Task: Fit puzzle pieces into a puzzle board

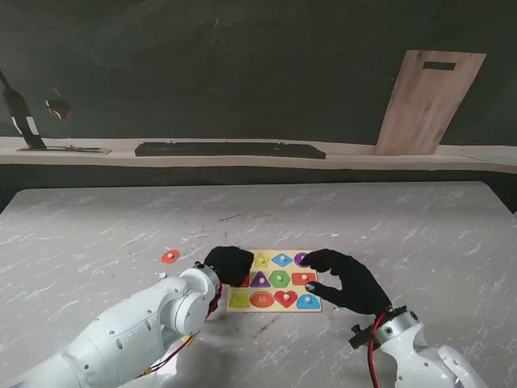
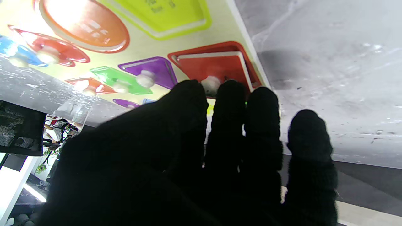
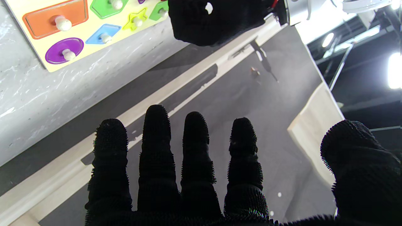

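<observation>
Grey marbled table top [image 1: 388,234] with white veins, scuffed with dark marks near the middle. On it, near the front centre: pale yellow puzzle board [image 1: 275,307] lying flat, coloured pieces seated in its slots. Just left of the board, apart from it: small orange round piece [image 1: 170,257], flat on the bare surface.
</observation>
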Controlling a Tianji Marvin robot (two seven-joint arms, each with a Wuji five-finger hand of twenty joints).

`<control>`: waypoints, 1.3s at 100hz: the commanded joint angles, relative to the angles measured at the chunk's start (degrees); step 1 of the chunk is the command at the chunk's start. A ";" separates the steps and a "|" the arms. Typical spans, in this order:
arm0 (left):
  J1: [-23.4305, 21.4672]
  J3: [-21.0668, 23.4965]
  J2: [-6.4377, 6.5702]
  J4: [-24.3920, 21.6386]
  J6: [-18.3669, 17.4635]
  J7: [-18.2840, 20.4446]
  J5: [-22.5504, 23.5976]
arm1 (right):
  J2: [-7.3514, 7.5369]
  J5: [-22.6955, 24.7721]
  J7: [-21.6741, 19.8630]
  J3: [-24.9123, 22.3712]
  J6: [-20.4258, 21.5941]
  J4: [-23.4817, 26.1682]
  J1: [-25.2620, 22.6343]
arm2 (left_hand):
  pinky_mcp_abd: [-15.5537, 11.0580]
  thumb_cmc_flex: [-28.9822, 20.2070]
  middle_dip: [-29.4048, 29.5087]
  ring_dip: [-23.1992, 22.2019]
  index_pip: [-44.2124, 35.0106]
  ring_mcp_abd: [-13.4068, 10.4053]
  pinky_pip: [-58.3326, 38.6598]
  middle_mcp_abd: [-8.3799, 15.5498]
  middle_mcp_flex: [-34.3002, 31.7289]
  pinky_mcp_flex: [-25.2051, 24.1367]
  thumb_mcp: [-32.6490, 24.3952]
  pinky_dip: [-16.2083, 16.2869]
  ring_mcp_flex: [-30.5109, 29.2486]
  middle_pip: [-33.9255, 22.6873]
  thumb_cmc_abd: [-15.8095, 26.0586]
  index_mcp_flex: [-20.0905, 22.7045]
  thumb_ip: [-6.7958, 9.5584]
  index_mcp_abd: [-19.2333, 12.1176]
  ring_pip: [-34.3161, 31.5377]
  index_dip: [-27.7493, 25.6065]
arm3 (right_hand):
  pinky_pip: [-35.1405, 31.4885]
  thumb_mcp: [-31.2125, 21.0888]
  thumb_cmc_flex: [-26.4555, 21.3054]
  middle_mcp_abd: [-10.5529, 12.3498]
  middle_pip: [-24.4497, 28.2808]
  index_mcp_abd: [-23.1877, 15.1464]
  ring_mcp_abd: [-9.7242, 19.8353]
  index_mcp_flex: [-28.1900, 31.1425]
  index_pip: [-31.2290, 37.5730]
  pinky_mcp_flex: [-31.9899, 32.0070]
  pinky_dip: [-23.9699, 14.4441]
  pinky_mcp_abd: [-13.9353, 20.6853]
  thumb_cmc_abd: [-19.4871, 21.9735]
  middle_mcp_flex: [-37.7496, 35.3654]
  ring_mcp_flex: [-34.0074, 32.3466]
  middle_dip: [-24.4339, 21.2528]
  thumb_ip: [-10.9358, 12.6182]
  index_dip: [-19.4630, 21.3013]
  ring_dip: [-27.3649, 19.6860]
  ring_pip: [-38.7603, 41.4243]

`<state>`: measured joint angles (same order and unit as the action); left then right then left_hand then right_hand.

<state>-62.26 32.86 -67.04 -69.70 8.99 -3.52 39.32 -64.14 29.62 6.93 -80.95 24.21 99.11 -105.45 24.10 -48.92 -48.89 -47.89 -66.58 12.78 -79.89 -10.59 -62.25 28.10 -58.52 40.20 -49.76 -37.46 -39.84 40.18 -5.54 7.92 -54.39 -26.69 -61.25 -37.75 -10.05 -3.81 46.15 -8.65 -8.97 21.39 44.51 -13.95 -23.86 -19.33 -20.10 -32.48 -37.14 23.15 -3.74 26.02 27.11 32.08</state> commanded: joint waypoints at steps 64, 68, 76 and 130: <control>-0.86 0.11 -0.70 0.30 1.04 -1.48 -1.53 | -0.28 0.23 0.19 0.07 0.00 0.17 -0.38 | 3.50 -0.86 0.98 0.55 -0.54 1.91 -3.44 -2.49 -0.60 -0.13 -2.46 2.98 -0.50 -0.36 0.40 -1.49 0.76 2.38 -2.53 0.04 | -0.09 1.39 -1.07 0.24 0.33 -0.80 1.41 1.26 0.11 0.72 -0.89 0.55 1.04 -0.63 0.81 0.03 1.23 0.27 0.63 0.30; -0.90 0.13 -0.71 0.29 1.07 -1.53 -1.55 | -0.28 0.23 0.20 0.06 0.01 0.17 -0.38 | 3.53 -0.82 1.09 0.68 -0.52 1.94 -3.50 -2.49 -0.63 -0.18 -2.37 3.05 -0.42 -0.30 0.40 -1.47 0.72 2.39 -2.55 0.06 | -0.10 1.40 -1.05 0.19 0.34 -0.89 1.36 1.14 0.07 0.72 -0.89 0.56 1.03 -0.64 0.86 0.04 1.22 0.26 0.62 0.29; -0.96 0.15 -0.65 0.22 1.21 -1.48 -1.42 | -0.29 0.23 0.24 0.02 0.06 0.19 -0.41 | 3.74 -0.85 1.42 1.05 -0.38 2.02 -3.66 -2.56 -0.76 -0.16 -2.32 3.27 -0.53 -0.20 0.42 -1.32 0.69 2.53 -2.72 0.22 | -0.10 1.40 -1.04 0.23 0.32 -0.82 1.37 1.17 0.07 0.72 -0.89 0.59 1.03 -0.61 0.86 0.03 1.22 0.26 0.63 0.31; -1.56 0.47 0.84 -2.21 3.28 2.47 0.02 | -0.32 0.26 0.41 -0.12 0.21 0.21 -0.51 | 3.37 -1.01 4.44 2.90 6.00 2.58 -1.74 -4.02 6.95 -2.53 15.38 3.97 3.66 -5.34 1.05 -3.93 -5.49 2.94 -3.80 1.06 | -0.13 1.40 -1.07 0.24 0.37 -0.54 1.35 1.11 0.08 0.71 -0.89 0.53 1.07 -0.66 0.72 0.05 1.23 0.26 0.65 0.37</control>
<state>-63.59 33.31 -66.81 -71.65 12.26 -1.67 38.74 -64.19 29.70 7.17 -81.14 24.27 99.10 -105.51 24.09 -49.05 -45.13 -45.15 -62.73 13.57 -80.91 -12.22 -57.56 26.16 -46.15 42.66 -47.13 -40.20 -38.65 37.68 -7.74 9.28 -56.47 -26.47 -61.25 -37.74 -10.05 -3.81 46.15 -8.65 -8.97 21.39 44.51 -13.94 -23.86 -19.33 -20.10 -32.48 -37.14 23.15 -3.73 26.02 27.11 32.08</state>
